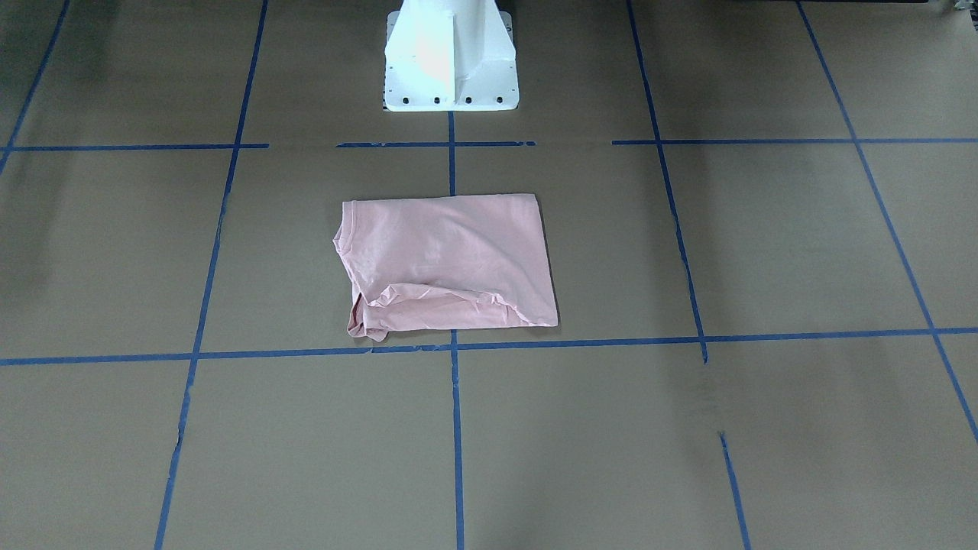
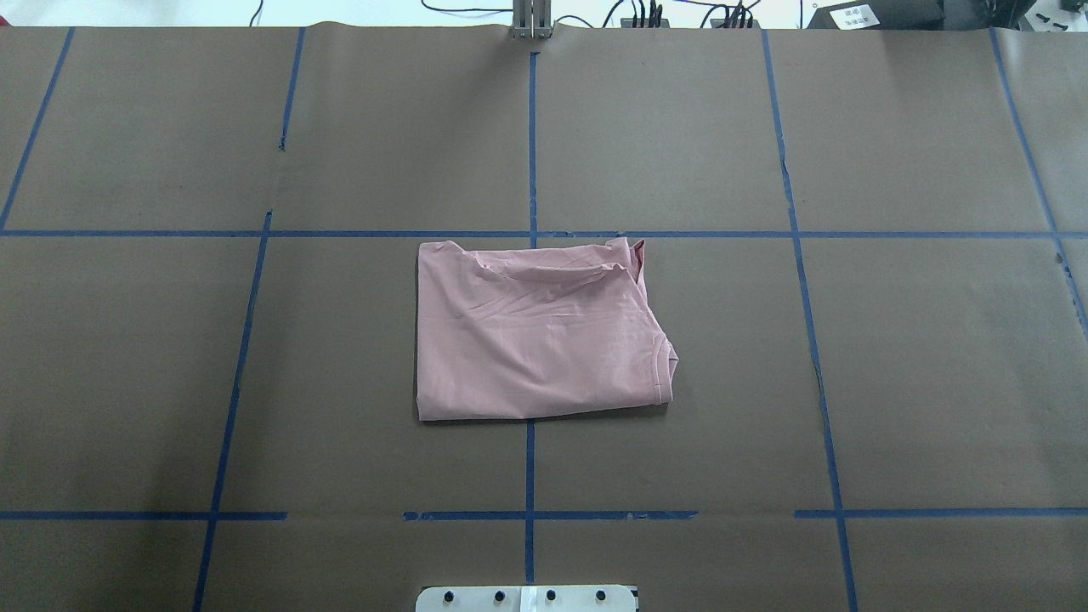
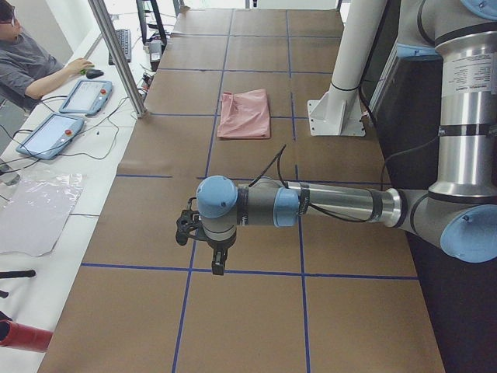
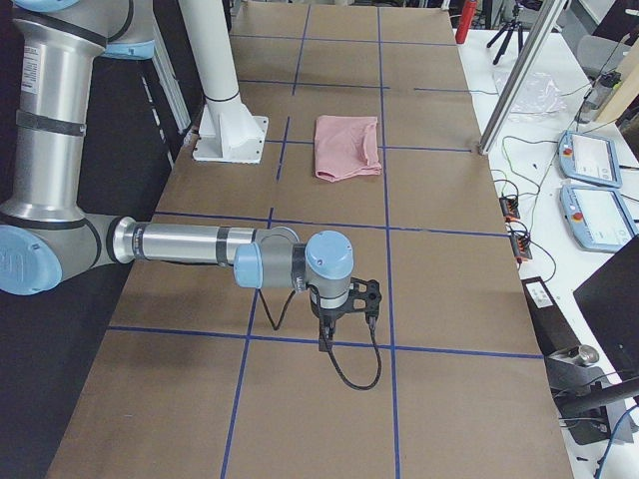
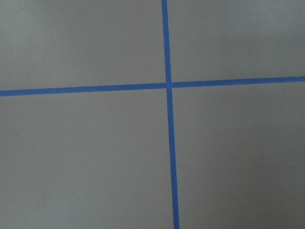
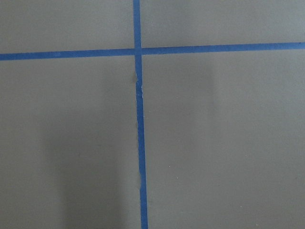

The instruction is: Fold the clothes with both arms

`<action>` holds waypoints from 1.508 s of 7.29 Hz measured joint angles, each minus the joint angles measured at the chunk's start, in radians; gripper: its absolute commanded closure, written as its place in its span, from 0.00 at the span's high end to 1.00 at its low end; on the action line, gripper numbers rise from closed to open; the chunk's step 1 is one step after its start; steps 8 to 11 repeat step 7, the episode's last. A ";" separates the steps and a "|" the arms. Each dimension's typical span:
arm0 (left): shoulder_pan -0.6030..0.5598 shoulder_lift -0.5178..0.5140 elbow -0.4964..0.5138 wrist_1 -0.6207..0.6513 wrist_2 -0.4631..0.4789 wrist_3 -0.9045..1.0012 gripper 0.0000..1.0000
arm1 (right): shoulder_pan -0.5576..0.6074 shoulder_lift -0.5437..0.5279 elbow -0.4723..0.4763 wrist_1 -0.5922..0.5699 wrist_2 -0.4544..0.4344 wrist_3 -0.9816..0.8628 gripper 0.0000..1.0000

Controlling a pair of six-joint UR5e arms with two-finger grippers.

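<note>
The pale pink T-shirt (image 1: 447, 263) lies folded into a rough rectangle on the brown table in front of the pedestal, its print hidden. It also shows in the overhead view (image 2: 540, 331) and both side views (image 3: 245, 114) (image 4: 347, 146). The collar edge faces the robot's right, and the far edge is rumpled. My left gripper (image 3: 219, 266) hangs over a tape crossing far to the left of the shirt. My right gripper (image 4: 325, 339) hangs over a tape crossing far to the right. I cannot tell whether either is open or shut. Both wrist views show only paper and blue tape.
The white pedestal base (image 1: 451, 61) stands behind the shirt. Blue tape lines (image 2: 531, 144) grid the brown paper. An operator (image 3: 23, 62) sits by tablets (image 3: 85, 95) and a metal post (image 3: 116, 54) on the table's far side; more tablets (image 4: 589, 160) and cables lie there.
</note>
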 measured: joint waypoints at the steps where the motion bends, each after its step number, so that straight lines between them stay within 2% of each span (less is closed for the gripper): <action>1: 0.000 0.000 0.000 0.000 0.000 -0.001 1.00 | 0.000 0.000 0.000 0.000 0.000 0.000 1.00; 11: 0.000 -0.001 0.000 -0.012 0.000 -0.004 1.00 | -0.001 0.000 -0.001 0.015 0.000 0.000 1.00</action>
